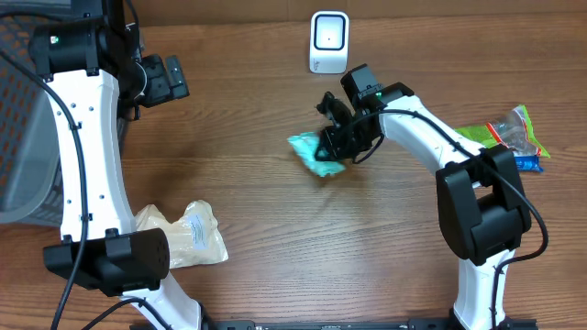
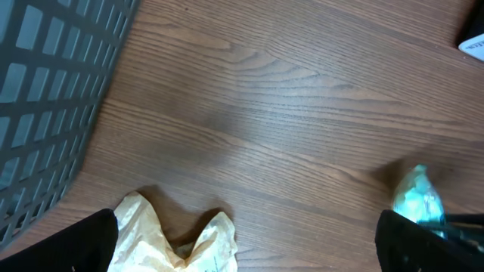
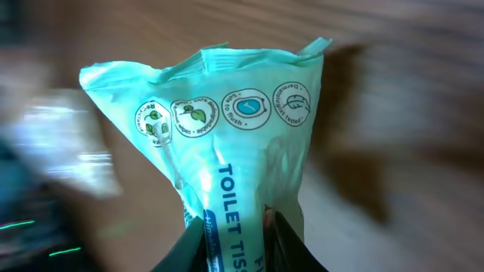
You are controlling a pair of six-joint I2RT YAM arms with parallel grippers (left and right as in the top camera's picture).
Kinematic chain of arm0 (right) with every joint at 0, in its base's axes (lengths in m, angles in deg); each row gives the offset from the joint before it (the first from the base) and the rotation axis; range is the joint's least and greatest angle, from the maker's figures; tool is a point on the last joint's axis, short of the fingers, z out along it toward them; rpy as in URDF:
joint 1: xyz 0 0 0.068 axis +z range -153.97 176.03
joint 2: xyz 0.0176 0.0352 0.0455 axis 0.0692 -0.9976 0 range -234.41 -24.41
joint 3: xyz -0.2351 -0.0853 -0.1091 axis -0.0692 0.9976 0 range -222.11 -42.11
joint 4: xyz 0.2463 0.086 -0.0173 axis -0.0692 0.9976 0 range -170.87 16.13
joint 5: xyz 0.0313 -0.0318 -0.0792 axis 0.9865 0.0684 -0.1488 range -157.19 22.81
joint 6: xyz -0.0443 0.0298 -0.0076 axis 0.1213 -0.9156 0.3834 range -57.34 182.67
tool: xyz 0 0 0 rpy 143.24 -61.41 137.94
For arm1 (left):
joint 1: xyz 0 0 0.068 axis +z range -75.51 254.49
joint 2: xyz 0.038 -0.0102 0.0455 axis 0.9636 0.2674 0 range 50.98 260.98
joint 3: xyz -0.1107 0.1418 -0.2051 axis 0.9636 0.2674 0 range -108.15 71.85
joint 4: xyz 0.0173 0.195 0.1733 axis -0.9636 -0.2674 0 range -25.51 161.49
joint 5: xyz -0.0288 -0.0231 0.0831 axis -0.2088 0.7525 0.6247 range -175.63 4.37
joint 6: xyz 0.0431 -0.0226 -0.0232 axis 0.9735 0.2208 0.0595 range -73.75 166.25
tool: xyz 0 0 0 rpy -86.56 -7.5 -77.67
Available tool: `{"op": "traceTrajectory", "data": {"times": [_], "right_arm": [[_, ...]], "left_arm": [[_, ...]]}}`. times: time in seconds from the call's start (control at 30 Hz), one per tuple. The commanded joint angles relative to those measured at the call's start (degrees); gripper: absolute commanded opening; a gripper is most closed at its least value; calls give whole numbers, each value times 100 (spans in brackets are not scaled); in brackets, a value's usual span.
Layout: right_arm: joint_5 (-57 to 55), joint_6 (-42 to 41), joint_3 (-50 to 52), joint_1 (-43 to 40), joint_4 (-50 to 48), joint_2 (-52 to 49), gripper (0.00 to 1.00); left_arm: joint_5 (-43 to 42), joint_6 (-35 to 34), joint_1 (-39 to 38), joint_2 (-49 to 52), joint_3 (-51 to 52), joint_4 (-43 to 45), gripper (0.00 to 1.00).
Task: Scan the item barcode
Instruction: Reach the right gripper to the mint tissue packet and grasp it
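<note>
R gripper [image 1: 332,142] jaws shut on teal toilet-tissue pack [image 1: 314,156], mid-table [image 1: 275,229], near scanner [image 1: 329,41] at far edge.
L gripper [image 1: 170,81] jaws wide open, twd table's far-left corner.

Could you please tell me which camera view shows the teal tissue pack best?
The right wrist view: the tissue pack fills the frame, its print readable. Overhead shows it small, partly under the right end effector. The left wrist catches only a blurred bit at its right edge.
</note>
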Motion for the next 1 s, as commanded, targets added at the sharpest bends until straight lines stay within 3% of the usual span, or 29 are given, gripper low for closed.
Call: {"op": "traceTrajectory", "data": {"times": [0.0, 0.07, 0.13, 0.23, 0.27, 0.37, 0.57, 0.73, 0.9, 0.97], "right_arm": [[2135, -662, -81, -197, 192, 184, 4], [2343, -754, 59, -256, 424, 181, 4], [1961, -909, 184, -284, 516, 181, 16], [673, -1556, 358, -339, 505, 181, 32], [-264, -1958, 417, -389, 501, 181, 45], [-1836, -2524, 417, -450, 509, 181, 54], [-2175, -1818, -557, -535, 1139, 267, 54], [-2406, -1154, -1674, 57, 2020, 474, 54], [-2487, -2774, -1368, 717, 2524, 490, 53], [-2481, -3029, -962, 855, 2356, 490, 53]], "left_arm": [[-22, 149, 24, -76, -79, -11, 100], [-24, 149, 24, -76, -79, -11, 100], [-22, 149, 24, -76, -79, -11, 100], [-24, 149, 22, -76, -79, -11, 100], [-22, 149, 24, -76, -79, -11, 100], [-22, 151, 24, -76, -79, -11, 100], [-24, 149, 22, -76, -79, -11, 100], [-22, 149, 24, -76, -79, -11, 99], [-22, 149, 24, -76, -79, -11, 100], [-24, 149, 24, -76, -79, -11, 100]]}}
